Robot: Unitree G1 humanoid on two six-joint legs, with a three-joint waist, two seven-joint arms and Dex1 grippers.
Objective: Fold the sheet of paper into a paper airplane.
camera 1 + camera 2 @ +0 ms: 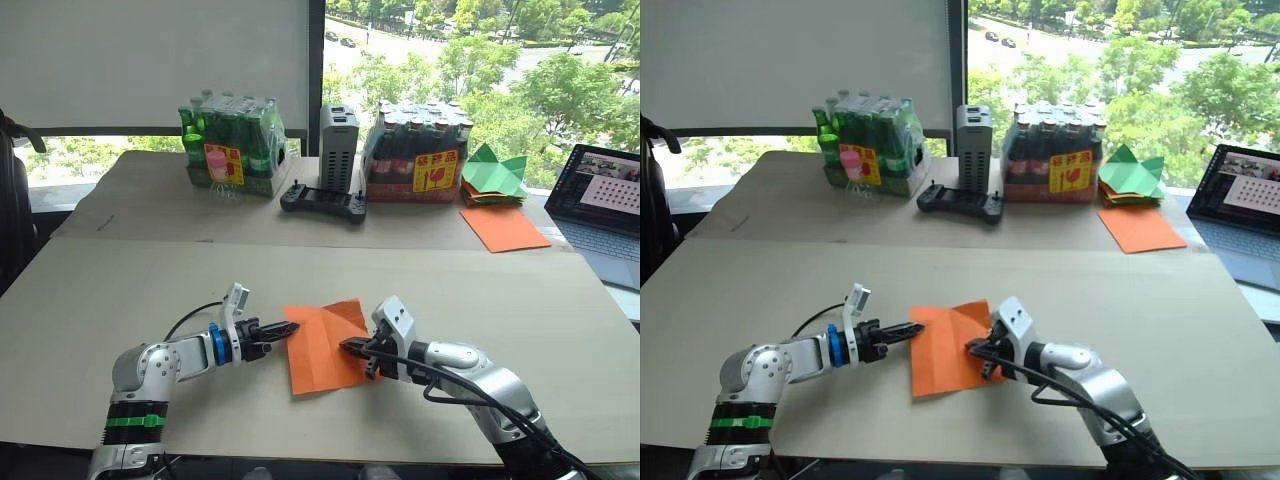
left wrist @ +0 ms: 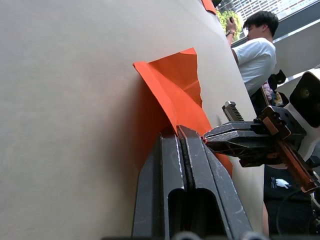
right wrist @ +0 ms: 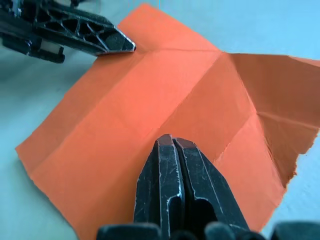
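The sheet of paper (image 1: pixel 318 352) is bright orange and lies creased on the brown table in front of me. One far corner is folded over into a triangular flap (image 3: pixel 260 105) that stands slightly raised. My left gripper (image 1: pixel 292 327) is shut, its tip touching the paper's left edge. In the right wrist view that same tip (image 3: pixel 120 46) rests on the edge near a crease. My right gripper (image 1: pixel 346 346) is also shut, and its tip (image 3: pixel 171 139) presses down on the middle of the sheet, beside the flap.
At the table's far side stand a pack of green bottles (image 1: pixel 232 145), a grey box (image 1: pixel 338 148), a black controller (image 1: pixel 322 200) and a pack of dark bottles (image 1: pixel 418 150). Green paper shapes (image 1: pixel 495 172), a larger orange sheet (image 1: pixel 503 228) and a laptop (image 1: pixel 605 200) are far right. A person (image 2: pixel 255 50) stands beyond.
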